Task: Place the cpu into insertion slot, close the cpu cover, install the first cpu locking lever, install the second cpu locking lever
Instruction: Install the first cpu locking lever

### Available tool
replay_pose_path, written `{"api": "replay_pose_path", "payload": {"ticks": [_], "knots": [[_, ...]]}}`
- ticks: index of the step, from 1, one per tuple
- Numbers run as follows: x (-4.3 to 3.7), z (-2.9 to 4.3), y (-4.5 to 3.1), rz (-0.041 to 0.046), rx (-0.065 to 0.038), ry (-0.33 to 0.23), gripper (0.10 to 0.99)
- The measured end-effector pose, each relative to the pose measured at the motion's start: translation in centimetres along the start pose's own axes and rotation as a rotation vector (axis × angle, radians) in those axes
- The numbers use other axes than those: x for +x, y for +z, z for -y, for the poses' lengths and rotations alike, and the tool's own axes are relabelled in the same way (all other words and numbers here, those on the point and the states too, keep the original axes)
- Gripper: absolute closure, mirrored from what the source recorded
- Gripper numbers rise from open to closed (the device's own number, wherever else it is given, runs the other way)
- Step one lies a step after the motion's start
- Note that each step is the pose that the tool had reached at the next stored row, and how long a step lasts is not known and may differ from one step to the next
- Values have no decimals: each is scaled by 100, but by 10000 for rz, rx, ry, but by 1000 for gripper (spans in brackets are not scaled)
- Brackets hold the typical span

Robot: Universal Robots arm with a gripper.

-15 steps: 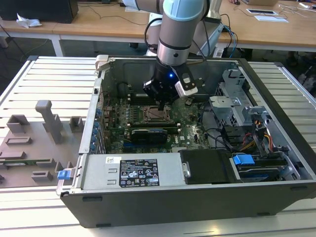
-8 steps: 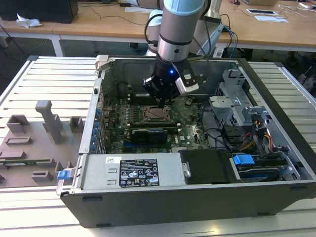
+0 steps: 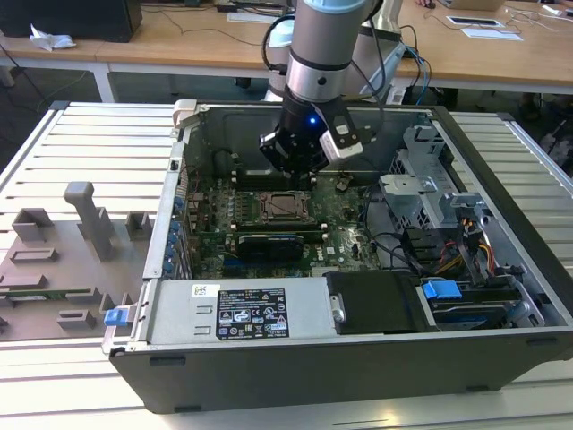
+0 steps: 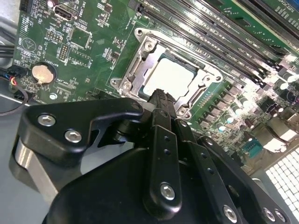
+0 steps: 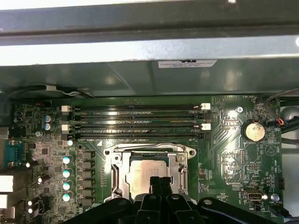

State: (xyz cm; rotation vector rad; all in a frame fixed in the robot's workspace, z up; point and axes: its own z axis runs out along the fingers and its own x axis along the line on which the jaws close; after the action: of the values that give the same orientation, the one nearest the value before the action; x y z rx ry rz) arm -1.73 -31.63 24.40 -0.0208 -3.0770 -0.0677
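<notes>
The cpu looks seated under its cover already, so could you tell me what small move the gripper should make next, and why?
Probably a short descent onto the socket's edge. The cpu lies in the insertion slot with the cpu cover framing it, and the gripper hovers at the near rim. Whether either locking lever is latched I cannot tell.

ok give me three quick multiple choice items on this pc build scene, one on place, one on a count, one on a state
1. Where is the cpu?
A. in the insertion slot
B. on the grey table
C. on the power supply

2. How many long memory slots lie beside the socket?
A. one
B. four
C. eight

3. The cpu cover is
A. off the board
B. standing open
C. down around the cpu

Key: 1 A, silver top sits inside the socket rim; 2 B, four parallel slots in the first wrist view; 3 C, frame lies flat, cpu showing through its window.
</notes>
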Motion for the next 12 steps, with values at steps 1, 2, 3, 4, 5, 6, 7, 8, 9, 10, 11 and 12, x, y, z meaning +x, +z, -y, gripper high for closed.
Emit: {"api": "replay_pose_path", "payload": {"ticks": [1,2,3,4,5,6,7,8,9,10,11,12], "knots": [[0,0,-7,0,-1,0,980],[1,0,-12,0,0,0,980],[2,-1,-23,0,-1,0,980],[2,-1,-33,0,-1,0,980],[2,-2,-39,0,0,0,980],[3,-2,-43,0,-1,0,980],[3,-2,-51,-1,0,0,980],[4,-3,-63,0,0,0,980],[5,-3,-71,0,0,0,980],[6,-4,-86,0,0,0,980],[6,-4,-95,0,0,1,980],[7,-5,-105,0,0,0,980]]}}
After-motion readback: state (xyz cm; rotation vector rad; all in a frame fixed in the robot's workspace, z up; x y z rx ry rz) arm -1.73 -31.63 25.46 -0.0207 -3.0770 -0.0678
